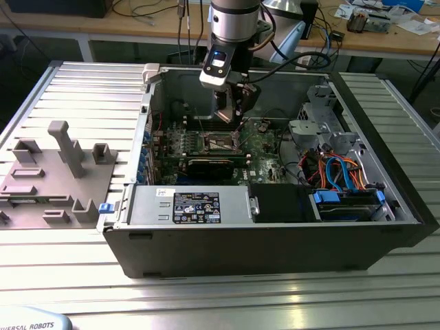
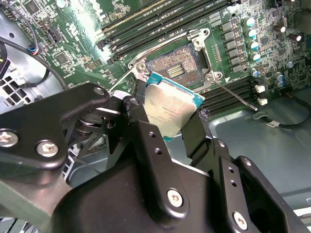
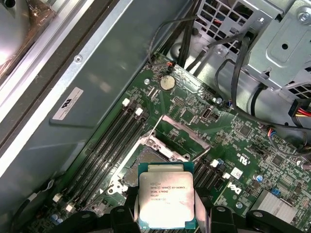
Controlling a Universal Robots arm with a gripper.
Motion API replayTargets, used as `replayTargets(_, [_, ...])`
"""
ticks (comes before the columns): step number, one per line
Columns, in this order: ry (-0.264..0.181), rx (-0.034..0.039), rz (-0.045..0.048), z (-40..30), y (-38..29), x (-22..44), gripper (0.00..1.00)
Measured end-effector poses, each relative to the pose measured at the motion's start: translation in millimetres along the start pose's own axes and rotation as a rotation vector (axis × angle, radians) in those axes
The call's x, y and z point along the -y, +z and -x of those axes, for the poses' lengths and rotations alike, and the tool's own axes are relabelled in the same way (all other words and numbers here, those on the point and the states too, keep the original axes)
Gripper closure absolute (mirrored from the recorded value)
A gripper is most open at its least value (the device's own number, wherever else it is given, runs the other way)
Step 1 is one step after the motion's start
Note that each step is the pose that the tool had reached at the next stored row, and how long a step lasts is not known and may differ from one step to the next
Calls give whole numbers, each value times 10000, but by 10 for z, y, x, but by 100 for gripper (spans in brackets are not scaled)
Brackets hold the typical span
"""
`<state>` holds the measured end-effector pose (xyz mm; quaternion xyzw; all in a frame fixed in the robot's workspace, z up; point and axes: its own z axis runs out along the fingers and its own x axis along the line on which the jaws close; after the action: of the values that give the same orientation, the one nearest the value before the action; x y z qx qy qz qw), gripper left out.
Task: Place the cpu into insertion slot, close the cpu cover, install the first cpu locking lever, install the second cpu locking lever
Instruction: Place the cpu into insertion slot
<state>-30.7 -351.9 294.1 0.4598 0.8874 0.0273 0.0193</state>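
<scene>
The arm is a silver-grey cylinder with a dark band, a small blue light glowing on the pale block beneath, black cables looping beside it. The end effector is matte black linkage plates fastened with silver screws.

Dark print lines on square silver-grey metal cpu; printed black label on grey metal box, exterior view's lower centre

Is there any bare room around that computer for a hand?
Bare: the grooved table in front of the computer case, and the plain case panel beside the memory slots. Crowded: the insertion slot below the claw holding the cpu, and the cables.
</scene>
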Motion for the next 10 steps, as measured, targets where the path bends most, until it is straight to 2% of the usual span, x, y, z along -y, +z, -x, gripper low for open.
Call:
replayTargets(5, [60,4,-1,0,1,0,46])
replayTargets(7, [340,23,-4,0,8,1,46])
replayTargets(8, [639,42,-5,0,14,1,46])
replayTargets(10, [691,46,-6,0,15,1,46])
